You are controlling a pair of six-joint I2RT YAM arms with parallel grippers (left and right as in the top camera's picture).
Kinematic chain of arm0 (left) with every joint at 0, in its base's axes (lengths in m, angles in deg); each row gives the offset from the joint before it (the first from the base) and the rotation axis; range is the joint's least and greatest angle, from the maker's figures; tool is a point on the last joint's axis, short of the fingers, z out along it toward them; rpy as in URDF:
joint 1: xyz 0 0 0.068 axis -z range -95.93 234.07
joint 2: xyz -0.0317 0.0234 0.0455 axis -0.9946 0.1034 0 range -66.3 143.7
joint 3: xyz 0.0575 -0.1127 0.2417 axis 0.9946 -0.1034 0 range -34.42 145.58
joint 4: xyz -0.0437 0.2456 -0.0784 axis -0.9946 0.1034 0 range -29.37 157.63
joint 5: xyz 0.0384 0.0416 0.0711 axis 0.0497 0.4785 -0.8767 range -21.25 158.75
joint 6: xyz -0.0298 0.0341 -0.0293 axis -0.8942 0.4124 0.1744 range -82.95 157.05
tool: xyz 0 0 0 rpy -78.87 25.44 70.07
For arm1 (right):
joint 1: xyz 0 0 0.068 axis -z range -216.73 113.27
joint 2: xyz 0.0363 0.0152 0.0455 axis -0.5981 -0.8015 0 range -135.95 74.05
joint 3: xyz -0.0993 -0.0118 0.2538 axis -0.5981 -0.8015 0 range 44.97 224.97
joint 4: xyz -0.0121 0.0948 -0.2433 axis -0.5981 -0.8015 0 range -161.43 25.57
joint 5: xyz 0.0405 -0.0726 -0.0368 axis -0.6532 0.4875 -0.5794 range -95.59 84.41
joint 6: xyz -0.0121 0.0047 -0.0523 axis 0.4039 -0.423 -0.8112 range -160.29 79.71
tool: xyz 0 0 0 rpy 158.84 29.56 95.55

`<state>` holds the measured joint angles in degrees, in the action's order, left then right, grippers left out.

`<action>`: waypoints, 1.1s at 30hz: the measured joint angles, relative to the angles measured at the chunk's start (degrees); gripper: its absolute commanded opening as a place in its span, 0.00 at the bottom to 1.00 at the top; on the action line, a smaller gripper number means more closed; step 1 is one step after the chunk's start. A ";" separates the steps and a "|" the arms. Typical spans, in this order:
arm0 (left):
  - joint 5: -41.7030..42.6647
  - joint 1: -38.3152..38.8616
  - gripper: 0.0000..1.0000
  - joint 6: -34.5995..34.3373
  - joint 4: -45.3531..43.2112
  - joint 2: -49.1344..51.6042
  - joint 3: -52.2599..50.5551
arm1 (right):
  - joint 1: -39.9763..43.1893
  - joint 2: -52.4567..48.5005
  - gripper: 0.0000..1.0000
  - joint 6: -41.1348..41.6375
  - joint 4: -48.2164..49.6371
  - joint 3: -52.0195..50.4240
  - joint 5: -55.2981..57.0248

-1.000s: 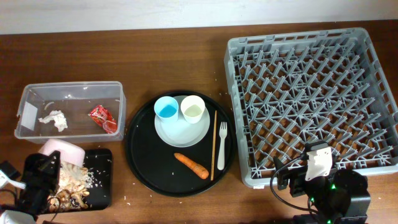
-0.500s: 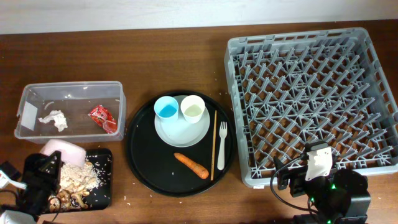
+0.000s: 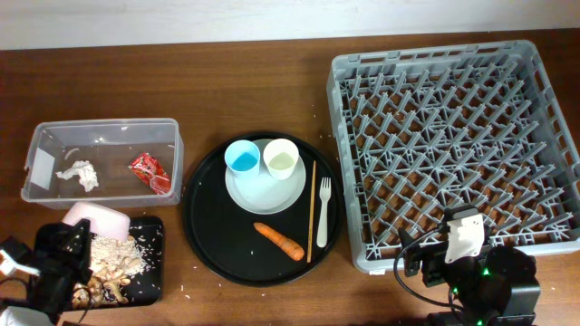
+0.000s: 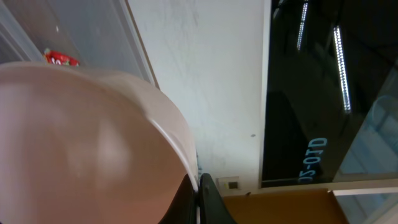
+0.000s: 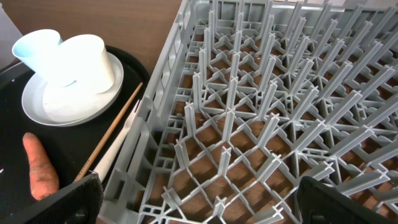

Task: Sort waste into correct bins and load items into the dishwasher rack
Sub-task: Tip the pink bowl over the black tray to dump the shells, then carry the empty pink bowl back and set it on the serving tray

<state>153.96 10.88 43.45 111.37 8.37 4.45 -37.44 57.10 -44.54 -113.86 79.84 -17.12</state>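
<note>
The left pincer is clamped on the tilted pinkish bowl by its rim. If that thin hold slips, the bowl could drop onto the black tray beneath, scattering food scraps.

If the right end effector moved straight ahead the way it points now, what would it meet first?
Most likely the dishwasher rack. The open right end effector faces its near pegs with nothing visible between them. The carrot lies off to the left of that line. Depth is hard to judge.
</note>
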 measured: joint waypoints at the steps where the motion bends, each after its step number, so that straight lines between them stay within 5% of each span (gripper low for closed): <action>1: -0.22 0.00 0.00 -0.04 -0.22 0.00 0.00 | 0.00 0.00 0.99 0.00 -0.02 0.00 0.00; 12: -3.67 0.02 0.00 -1.75 -1.44 0.00 0.17 | 0.00 0.00 0.99 0.02 0.00 0.00 0.00; 18: -12.00 5.33 0.00 -5.57 1.29 -4.33 9.79 | 0.00 0.00 0.99 0.02 0.00 0.00 -0.02; 25: -32.68 32.13 0.00 -13.03 2.16 -12.50 20.24 | 0.00 -0.02 0.99 0.00 0.07 0.00 0.00; 33: -59.10 65.57 0.00 -20.81 6.32 -16.02 20.92 | 0.00 -0.02 0.99 0.00 0.11 0.00 0.00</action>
<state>94.86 76.45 22.64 117.69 -7.65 25.36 -37.44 57.08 -44.54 -113.75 79.84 -17.12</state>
